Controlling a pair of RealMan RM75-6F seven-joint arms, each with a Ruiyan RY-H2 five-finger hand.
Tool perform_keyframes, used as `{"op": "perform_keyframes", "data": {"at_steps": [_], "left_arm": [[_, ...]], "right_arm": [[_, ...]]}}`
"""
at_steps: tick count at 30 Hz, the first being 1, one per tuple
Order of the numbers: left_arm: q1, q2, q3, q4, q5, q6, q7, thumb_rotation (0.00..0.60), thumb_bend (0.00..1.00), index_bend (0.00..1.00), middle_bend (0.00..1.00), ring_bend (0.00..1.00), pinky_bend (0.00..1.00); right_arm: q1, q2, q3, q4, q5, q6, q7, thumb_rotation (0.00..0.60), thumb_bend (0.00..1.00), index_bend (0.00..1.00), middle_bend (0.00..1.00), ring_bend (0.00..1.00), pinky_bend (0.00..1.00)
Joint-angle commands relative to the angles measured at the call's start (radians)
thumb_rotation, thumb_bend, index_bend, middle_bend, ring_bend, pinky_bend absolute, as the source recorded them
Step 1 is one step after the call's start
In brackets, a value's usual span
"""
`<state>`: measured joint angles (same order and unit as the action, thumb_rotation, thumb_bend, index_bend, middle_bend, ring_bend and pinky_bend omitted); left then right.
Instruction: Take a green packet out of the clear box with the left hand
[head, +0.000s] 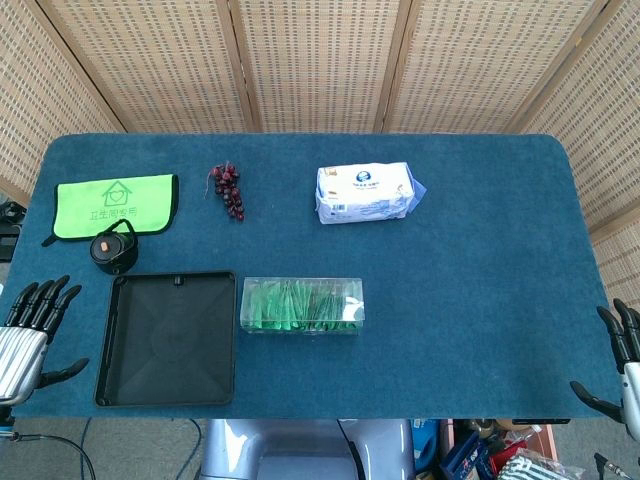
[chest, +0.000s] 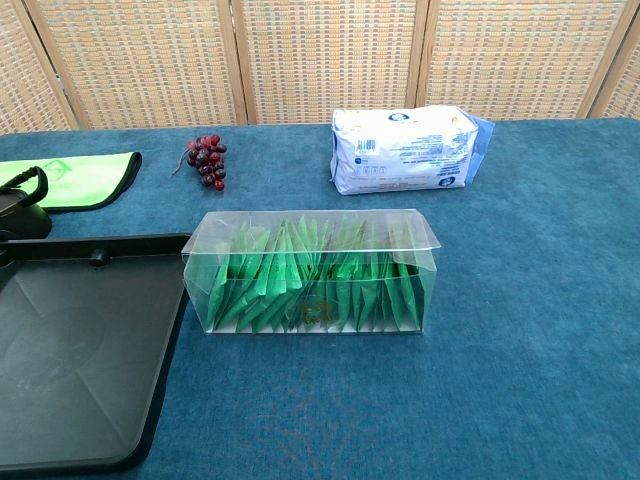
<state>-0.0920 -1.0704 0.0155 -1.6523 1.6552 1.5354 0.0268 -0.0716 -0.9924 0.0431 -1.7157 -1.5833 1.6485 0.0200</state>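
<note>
The clear box lies near the table's front middle, packed with several green packets standing on edge. My left hand hovers at the table's front left corner, left of the black tray, fingers spread and holding nothing. At the front right corner my right hand shows only partly, fingers apart and empty. Neither hand appears in the chest view.
A black tray lies just left of the box. Behind it sit a small black kettle and a green cloth. Dark grapes and a white-blue tissue pack lie further back.
</note>
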Motion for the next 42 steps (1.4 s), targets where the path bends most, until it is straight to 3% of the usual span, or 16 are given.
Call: {"op": "perform_keyframes", "data": {"at_steps": [1, 10, 18, 19, 24, 30, 38, 42], "left_arm": [[-0.002, 0.001, -0.002, 0.0, -0.004, -0.003, -0.002, 0.6, 0.04, 0.0, 0.0, 0.0, 0.0], [-0.067, -0.005, -0.017, -0.025, 0.005, -0.087, -0.003, 0.6, 0.04, 0.0, 0.0, 0.0, 0.0], [-0.242, -0.03, -0.066, -0.072, 0.043, -0.283, 0.001, 0.6, 0.05, 0.0, 0.0, 0.0, 0.0], [-0.321, -0.063, -0.099, -0.099, 0.065, -0.359, 0.033, 0.6, 0.05, 0.0, 0.0, 0.0, 0.0], [-0.457, -0.146, -0.171, -0.12, -0.008, -0.517, 0.115, 0.6, 0.05, 0.0, 0.0, 0.0, 0.0], [-0.583, -0.27, -0.221, -0.074, -0.117, -0.662, 0.2, 0.6, 0.05, 0.0, 0.0, 0.0, 0.0], [-0.671, -0.389, -0.233, 0.001, -0.215, -0.729, 0.262, 0.6, 0.05, 0.02, 0.0, 0.0, 0.0], [-0.698, -0.43, -0.232, 0.034, -0.252, -0.738, 0.273, 0.6, 0.13, 0.03, 0.0, 0.0, 0.0]], "right_arm": [[0.002, 0.002, 0.001, -0.001, 0.005, -0.005, 0.005, 0.6, 0.0, 0.0, 0.0, 0.0, 0.0], [0.008, 0.008, 0.008, 0.0, 0.026, -0.02, 0.022, 0.6, 0.0, 0.0, 0.0, 0.0, 0.0], [0.02, 0.008, 0.018, -0.001, 0.055, -0.046, 0.022, 0.6, 0.0, 0.0, 0.0, 0.0, 0.0], [0.023, 0.011, 0.015, -0.005, 0.061, -0.059, 0.036, 0.6, 0.0, 0.0, 0.0, 0.0, 0.0], [0.027, 0.018, 0.019, 0.0, 0.085, -0.078, 0.047, 0.6, 0.0, 0.0, 0.0, 0.0, 0.0], [0.029, 0.023, 0.025, 0.014, 0.117, -0.098, 0.077, 0.6, 0.0, 0.0, 0.0, 0.0, 0.0], [0.029, 0.031, 0.029, 0.034, 0.146, -0.116, 0.113, 0.6, 0.0, 0.0, 0.0, 0.0, 0.0], [0.027, 0.034, 0.034, 0.045, 0.163, -0.124, 0.135, 0.6, 0.0, 0.0, 0.0, 0.0, 0.0]]}}
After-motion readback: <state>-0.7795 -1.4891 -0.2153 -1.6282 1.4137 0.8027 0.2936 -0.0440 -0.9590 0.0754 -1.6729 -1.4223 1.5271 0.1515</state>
